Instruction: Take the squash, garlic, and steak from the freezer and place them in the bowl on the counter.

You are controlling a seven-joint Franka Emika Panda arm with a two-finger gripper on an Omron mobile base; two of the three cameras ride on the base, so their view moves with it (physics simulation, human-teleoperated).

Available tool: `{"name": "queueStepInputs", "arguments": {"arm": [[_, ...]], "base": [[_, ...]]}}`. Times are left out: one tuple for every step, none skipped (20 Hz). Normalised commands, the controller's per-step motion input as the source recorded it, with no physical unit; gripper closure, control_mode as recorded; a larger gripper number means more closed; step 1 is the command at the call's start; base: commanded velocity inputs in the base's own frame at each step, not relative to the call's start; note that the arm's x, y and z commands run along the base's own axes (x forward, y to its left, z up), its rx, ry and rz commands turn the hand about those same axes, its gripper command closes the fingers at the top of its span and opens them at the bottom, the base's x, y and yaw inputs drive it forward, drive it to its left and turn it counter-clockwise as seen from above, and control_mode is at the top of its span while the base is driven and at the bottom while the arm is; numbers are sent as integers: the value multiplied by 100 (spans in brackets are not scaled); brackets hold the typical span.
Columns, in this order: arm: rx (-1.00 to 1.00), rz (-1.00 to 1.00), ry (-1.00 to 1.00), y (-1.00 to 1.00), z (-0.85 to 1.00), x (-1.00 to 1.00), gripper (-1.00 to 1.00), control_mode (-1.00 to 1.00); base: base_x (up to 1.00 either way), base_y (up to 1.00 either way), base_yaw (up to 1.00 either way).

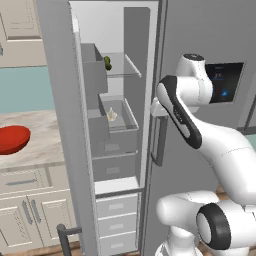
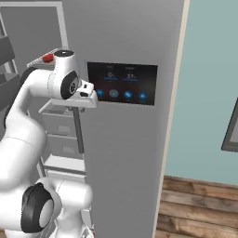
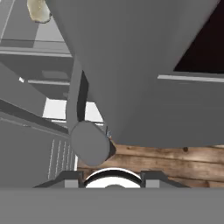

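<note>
The freezer [image 1: 210, 30] has its left door swung open and its right door shut. On an upper shelf lies the dark green squash [image 1: 107, 63]. The off-white garlic [image 1: 112, 115] sits in a grey bin below it and also shows as garlic [image 3: 39, 11] in the hand view's top left. A small red piece on a pale shelf behind the arm looks like the steak [image 2: 46, 57], though I cannot tell for sure. The red bowl [image 1: 12, 139] rests on the counter [image 1: 42, 150] to the left. My gripper [image 3: 111, 177] hangs by the shut door's handle [image 3: 89, 142], fingertips apart and holding nothing.
The open door [image 1: 62, 125] stands between the counter and the freezer's inside. A dark dispenser panel [image 2: 123, 83] is on the shut door. Grey drawers [image 1: 117, 220] fill the freezer's lower part. My arm's wrist [image 1: 175, 105] is close to the shut door.
</note>
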Motion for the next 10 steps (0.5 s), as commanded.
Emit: {"name": "queueStepInputs", "arguments": {"arm": [[0, 0, 0, 0, 0, -1, -100, -100], [0, 0, 0, 0, 0, -24, -100, -100], [0, 0, 0, 0, 0, -34, -100, -100], [0, 0, -1, 11, 0, -52, -100, -100], [-4, 9, -1, 41, 0, -61, -100, -100], [-1, 4, 0, 63, 0, -24, -100, -100], [-1, 5, -2, 86, 0, -9, -100, -100], [-2, 9, -12, 91, 0, 0, -100, -100], [0, 9, -17, 84, 0, 0, -100, -100], [0, 9, -22, 76, 6, 0, -100, -100]], "base": [[0, 0, 0], [0, 0, 0], [0, 0, 0], [0, 0, 0], [0, 0, 0], [0, 0, 0], [0, 0, 0], [0, 0, 0], [0, 0, 0], [0, 0, 0]]}}
